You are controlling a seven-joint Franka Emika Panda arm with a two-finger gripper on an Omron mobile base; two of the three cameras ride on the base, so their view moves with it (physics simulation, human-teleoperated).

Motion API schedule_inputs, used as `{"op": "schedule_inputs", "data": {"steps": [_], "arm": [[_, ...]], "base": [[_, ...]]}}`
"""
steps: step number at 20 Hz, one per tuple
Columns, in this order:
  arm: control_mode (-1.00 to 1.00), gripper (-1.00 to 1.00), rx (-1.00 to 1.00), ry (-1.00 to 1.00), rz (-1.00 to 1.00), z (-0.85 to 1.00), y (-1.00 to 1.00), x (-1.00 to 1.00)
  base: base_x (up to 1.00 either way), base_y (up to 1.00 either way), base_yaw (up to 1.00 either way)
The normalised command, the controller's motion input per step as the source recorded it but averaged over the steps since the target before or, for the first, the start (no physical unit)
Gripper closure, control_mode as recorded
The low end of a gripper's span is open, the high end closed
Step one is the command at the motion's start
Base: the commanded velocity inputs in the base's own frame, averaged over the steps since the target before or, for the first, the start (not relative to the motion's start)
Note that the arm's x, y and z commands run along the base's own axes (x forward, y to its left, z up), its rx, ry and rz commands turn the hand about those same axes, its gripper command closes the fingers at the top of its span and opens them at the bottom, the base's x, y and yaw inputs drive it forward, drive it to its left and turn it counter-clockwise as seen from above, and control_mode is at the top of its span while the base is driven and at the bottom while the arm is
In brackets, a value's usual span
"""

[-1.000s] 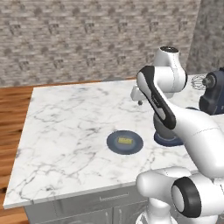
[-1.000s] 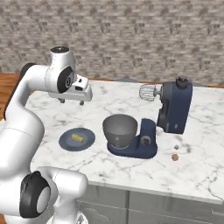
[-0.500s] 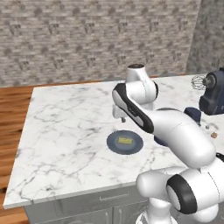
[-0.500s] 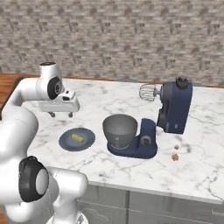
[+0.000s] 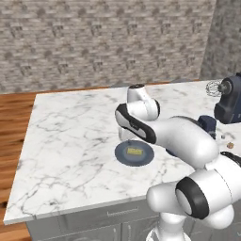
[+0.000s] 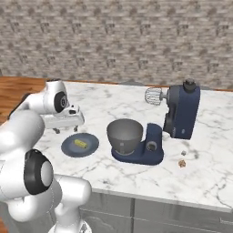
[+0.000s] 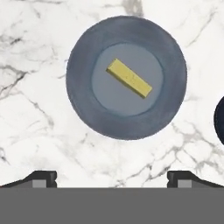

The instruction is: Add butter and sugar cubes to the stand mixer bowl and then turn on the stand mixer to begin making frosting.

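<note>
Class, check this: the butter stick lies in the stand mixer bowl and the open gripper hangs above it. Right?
Not quite. The butter lies on the round plate, not in the stand mixer bowl, as the hand view shows. The open gripper does hang above it.

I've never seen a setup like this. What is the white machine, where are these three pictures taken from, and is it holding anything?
It is a robot arm in a simulated kitchen. Two pictures come from cameras behind it, left and right; the third looks down from its hand. Its gripper is open and empty, above the marble counter near the plate carrying the butter. To the right stands the stand mixer with its stand mixer bowl; the sugar cubes lie beside it.
</note>
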Motion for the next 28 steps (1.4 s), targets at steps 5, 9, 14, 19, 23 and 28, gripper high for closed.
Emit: {"op": "schedule_inputs", "data": {"steps": [5, 9, 14, 19, 23, 28], "arm": [[-1.0, -1.0, 0.0, 0.0, 0.1, -0.2, -0.22, 0.0], [-1.0, -1.0, 0.0, 0.0, 0.07, -0.05, -0.33, 0.13], [-1.0, -1.0, 0.0, 0.08, 0.11, -0.21, -0.06, 0.46], [-1.0, -1.0, 0.0, 0.04, 0.17, -0.33, 0.0, 0.4], [-1.0, -1.0, 0.0, 0.0, 0.2, -0.33, 0.02, 0.01], [-1.0, -1.0, 0.0, 0.0, 0.19, -0.39, 0.1, 0.0]], "base": [[0.0, 0.0, 0.0], [0.0, 0.0, 0.0], [0.0, 0.0, 0.0], [0.0, 0.0, 0.0], [0.0, 0.0, 0.0], [0.0, 0.0, 0.0]]}}
